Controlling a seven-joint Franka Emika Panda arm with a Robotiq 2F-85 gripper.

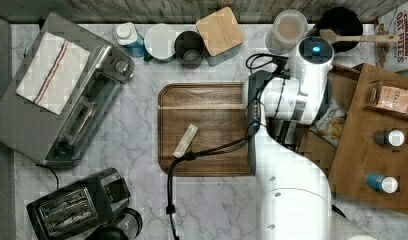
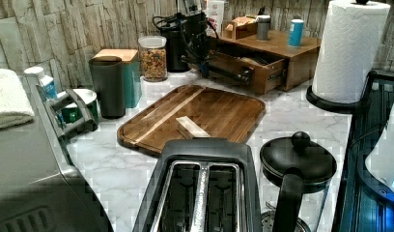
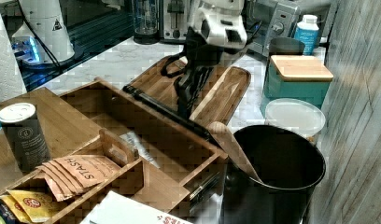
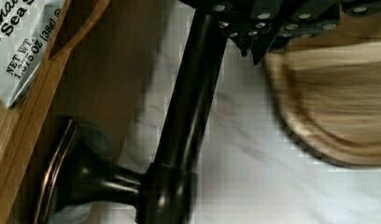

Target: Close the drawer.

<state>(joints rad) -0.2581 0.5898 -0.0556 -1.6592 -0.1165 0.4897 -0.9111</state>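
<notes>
While the drawer (image 3: 146,126) stands pulled out of its wooden cabinet (image 2: 282,46) at the right view's left, the gripper (image 3: 186,91) sits at the dark bar handle (image 4: 188,107) on the drawer's front. Its fingers are nearly pinched shut. Snack packet (image 4: 20,42) lies inside the drawer. Dark wooden tray (image 1: 207,130) rests on the marble worktop (image 1: 137,145), just beside the handle.

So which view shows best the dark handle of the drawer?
The wrist view: the handle bar and one mount are close up, before the drawer front. The right view shows its whole length from farther away, in front of the gripper. The left view shows it small.
</notes>
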